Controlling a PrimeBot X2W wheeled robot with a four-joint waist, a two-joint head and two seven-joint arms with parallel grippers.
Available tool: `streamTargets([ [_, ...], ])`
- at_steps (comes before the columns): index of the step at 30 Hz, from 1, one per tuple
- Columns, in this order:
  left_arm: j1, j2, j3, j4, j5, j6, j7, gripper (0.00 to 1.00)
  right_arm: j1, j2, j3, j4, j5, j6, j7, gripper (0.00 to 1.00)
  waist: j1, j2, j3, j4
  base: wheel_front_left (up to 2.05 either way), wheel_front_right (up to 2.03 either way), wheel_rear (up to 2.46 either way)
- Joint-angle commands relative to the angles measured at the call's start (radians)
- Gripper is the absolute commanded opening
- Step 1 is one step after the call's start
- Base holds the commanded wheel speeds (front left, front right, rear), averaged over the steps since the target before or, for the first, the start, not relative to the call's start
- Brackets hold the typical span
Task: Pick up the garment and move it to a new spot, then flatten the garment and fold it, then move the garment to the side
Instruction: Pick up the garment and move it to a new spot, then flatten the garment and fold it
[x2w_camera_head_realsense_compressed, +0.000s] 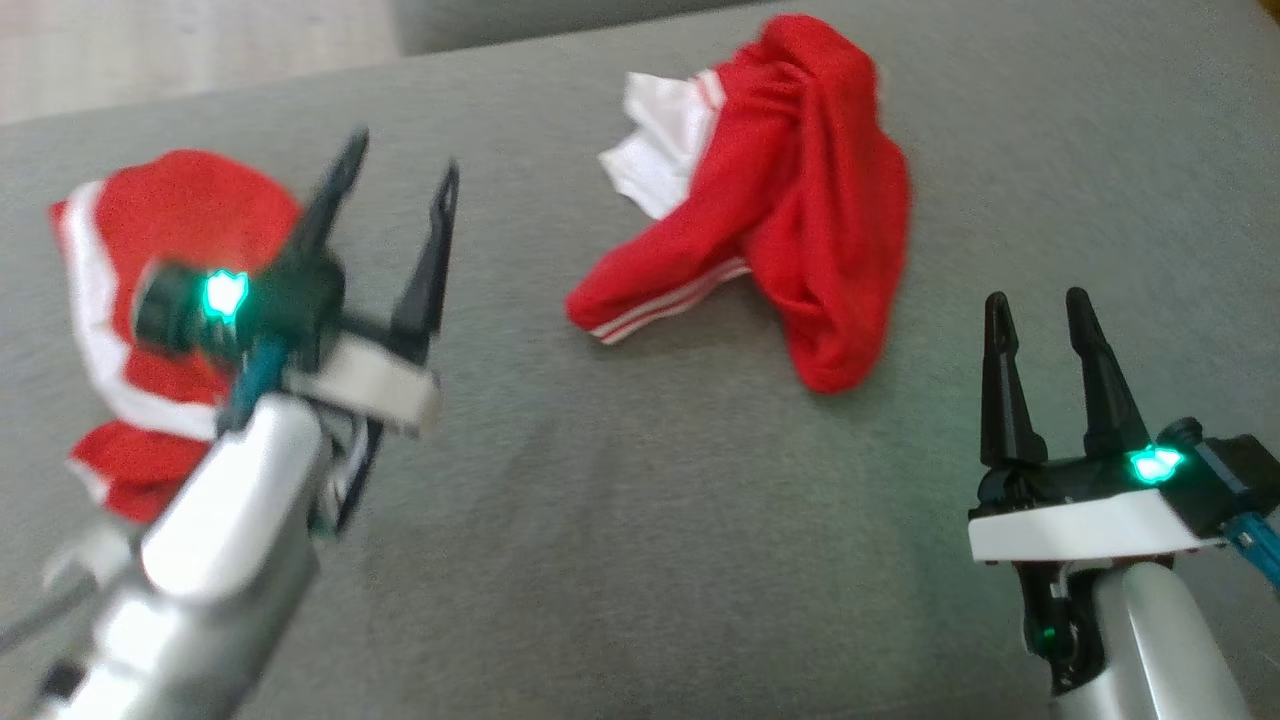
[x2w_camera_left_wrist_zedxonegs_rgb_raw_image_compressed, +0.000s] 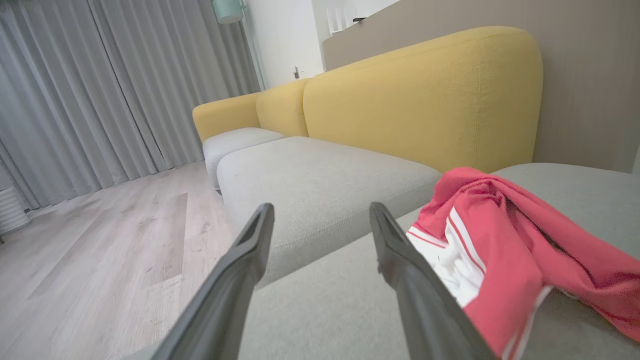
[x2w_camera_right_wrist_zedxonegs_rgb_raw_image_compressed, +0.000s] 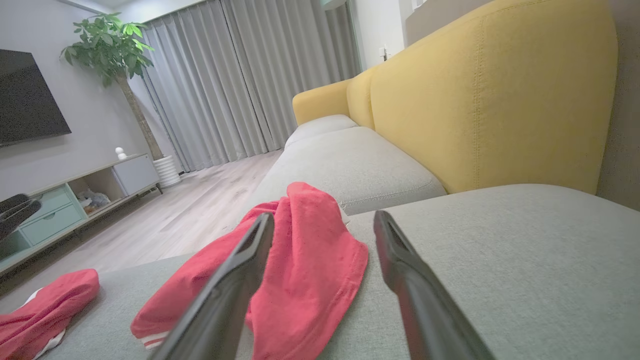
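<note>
Grey sofa seat (x2w_camera_head_realsense_compressed: 640, 560) bore the crumpled garment (x2w_camera_head_realsense_compressed: 790, 200) at upper centre, up-left of the nearer right end effector (x2w_camera_head_realsense_compressed: 1036, 295); it and the left end effector (x2w_camera_head_realsense_compressed: 405, 152) were released, empty.

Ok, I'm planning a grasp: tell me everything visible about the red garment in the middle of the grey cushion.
The middle garment is soft-looking red fabric with white stripes along one hem and a white section at its upper left in the head view. It lies crumpled in deep folds, not flat, on the grey cushion. Neither the left gripper nor the right gripper touches it.
</note>
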Motion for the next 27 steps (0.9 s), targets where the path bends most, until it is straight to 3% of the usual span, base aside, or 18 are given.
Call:
streamTargets([
  [1, 0.029, 0.032, 0.053, -0.054, -0.016, 0.025, -0.021, 1.00, -0.001, -0.005, 0.015, -0.025, -0.013, -0.001, -0.006, 1.00, 0.0001, 0.0000, -0.044, 0.066, 0.00, 0.00, 0.00],
  [7, 0.200, -0.007, 0.080, -0.120, -0.056, 0.091, -0.048, 1.00, 0.022, -0.005, 0.007, -0.013, -0.026, -0.001, -0.006, 1.00, 0.0001, 0.0000, -0.065, 0.105, 0.00, 0.00, 0.00],
  [12, 0.311, -0.056, 0.098, -0.159, -0.067, 0.120, -0.056, 1.00, 0.042, -0.005, 0.010, 0.002, -0.030, -0.001, -0.006, 1.00, 0.0001, 0.0000, -0.079, 0.120, 0.00, 0.00, 0.00],
  [22, 0.344, -0.082, 0.130, -0.196, -0.015, 0.102, -0.057, 1.00, 0.028, -0.005, 0.010, 0.017, -0.059, -0.001, -0.006, 1.00, 0.0001, 0.0000, -0.075, 0.133, 0.00, 0.00, 0.00],
  [27, 0.349, -0.097, 0.142, -0.199, -0.002, 0.088, -0.057, 1.00, -0.004, -0.005, 0.041, 0.091, -0.104, -0.001, -0.006, 1.00, 0.0001, 0.0000, -0.042, 0.147, 0.00, 0.00, 0.00],
])
